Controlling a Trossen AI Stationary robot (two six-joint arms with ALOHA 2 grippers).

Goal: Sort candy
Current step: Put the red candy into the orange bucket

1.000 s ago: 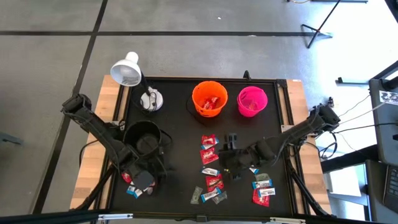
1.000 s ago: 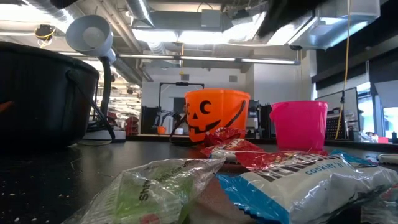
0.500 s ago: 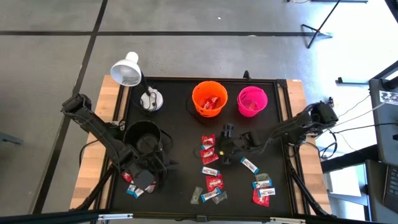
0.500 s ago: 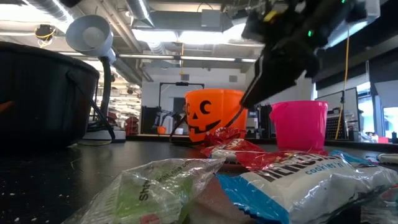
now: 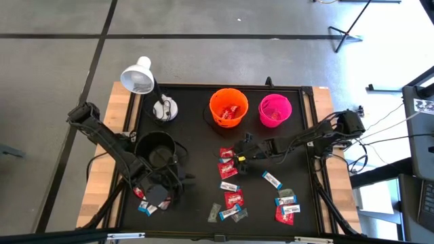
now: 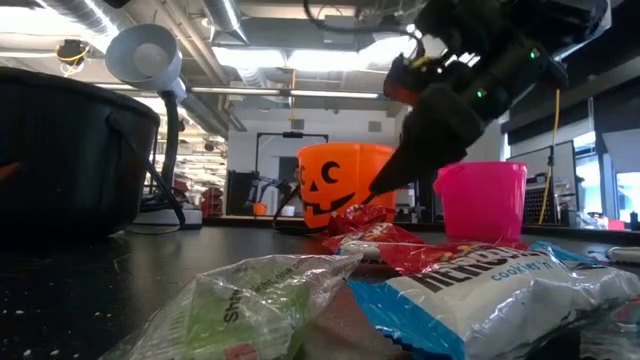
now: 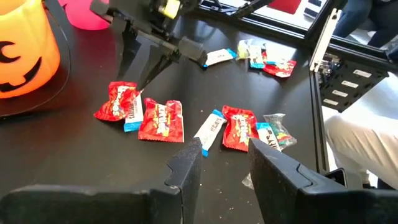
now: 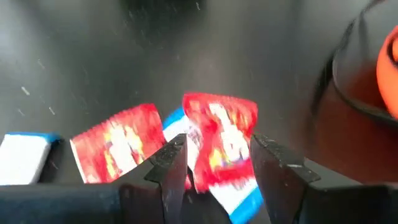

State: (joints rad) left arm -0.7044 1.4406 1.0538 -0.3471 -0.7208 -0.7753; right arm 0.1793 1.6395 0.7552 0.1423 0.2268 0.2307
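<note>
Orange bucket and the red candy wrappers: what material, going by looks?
Orange bucket: looks like moulded plastic, smooth and slightly glossy, with a black jack-o'-lantern face printed on and a thin dark handle. Red candy wrappers: probably thin plastic or foil film, glossy; they crinkle, catch the light and have crimped ends.

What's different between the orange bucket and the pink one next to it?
The orange bucket is the wider of the two; the pink bucket is smaller. From table height, the orange bucket has a black jack-o'-lantern face, while the pink bucket's wall looks plain. Red-wrapped candy shows inside the orange bucket; what lies in the pink bucket I cannot make out. Both stand upright, side by side at the table's far edge, with open tops.
</note>
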